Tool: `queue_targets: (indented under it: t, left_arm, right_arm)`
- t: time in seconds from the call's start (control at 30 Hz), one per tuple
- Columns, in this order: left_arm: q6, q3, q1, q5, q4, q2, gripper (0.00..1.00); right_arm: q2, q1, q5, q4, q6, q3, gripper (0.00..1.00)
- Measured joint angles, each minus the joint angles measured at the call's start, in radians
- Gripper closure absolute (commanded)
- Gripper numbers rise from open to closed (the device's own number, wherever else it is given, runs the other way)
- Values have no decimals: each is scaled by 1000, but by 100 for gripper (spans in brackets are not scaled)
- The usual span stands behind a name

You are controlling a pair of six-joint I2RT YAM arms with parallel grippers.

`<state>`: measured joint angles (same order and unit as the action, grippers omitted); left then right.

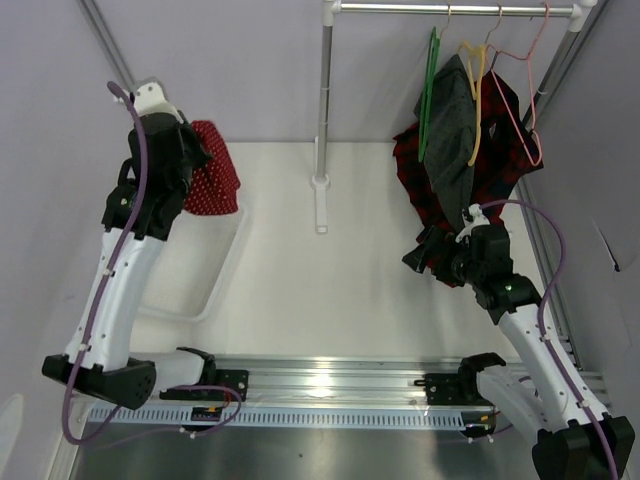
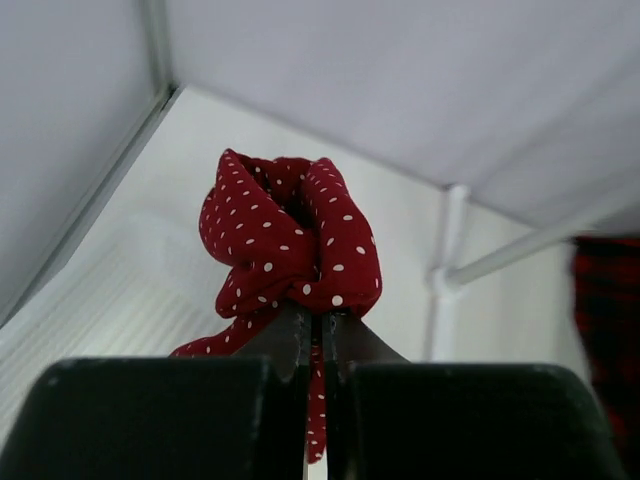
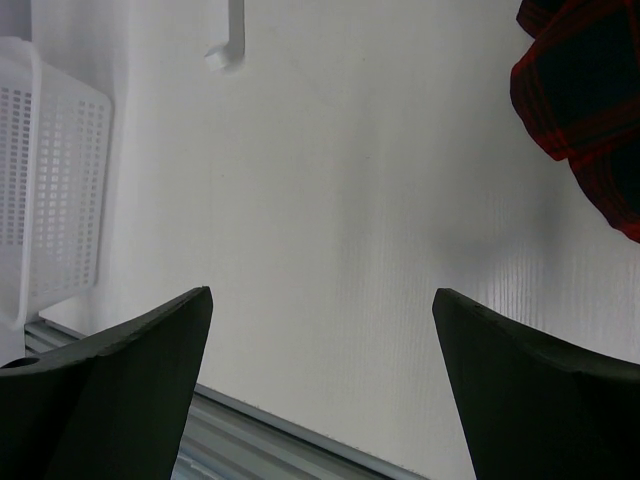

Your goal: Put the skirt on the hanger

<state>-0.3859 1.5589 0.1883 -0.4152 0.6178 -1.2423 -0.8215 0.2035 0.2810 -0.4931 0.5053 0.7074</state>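
Right, the left end effector (image 2: 312,322) is clamped tight on a bunched fold of the skirt (image 2: 290,235), which is lifted near the white basket (image 1: 222,285) at the far left of the desk (image 1: 330,300). The right end effector (image 3: 320,295) gapes wide and holds nothing, low beside the plaid garment (image 1: 505,150). Out on the rail (image 1: 400,8), the hanger (image 1: 430,90) hangs bare, well apart from the skirt. The step in hand looks like the carry; the next move likely calls for swinging the fabric across and laying it flat on the desk.
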Motion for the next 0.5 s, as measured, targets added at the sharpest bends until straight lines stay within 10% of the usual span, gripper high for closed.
queue_targets:
  t: [0.23, 0.5]
  left_arm:
    - [84, 272, 327, -130, 56, 6, 100]
    - [9, 147, 668, -230, 107, 19, 100]
  right_arm:
    - [-23, 50, -22, 2, 1, 21, 1]
    - [-24, 135, -76, 6, 19, 45, 1]
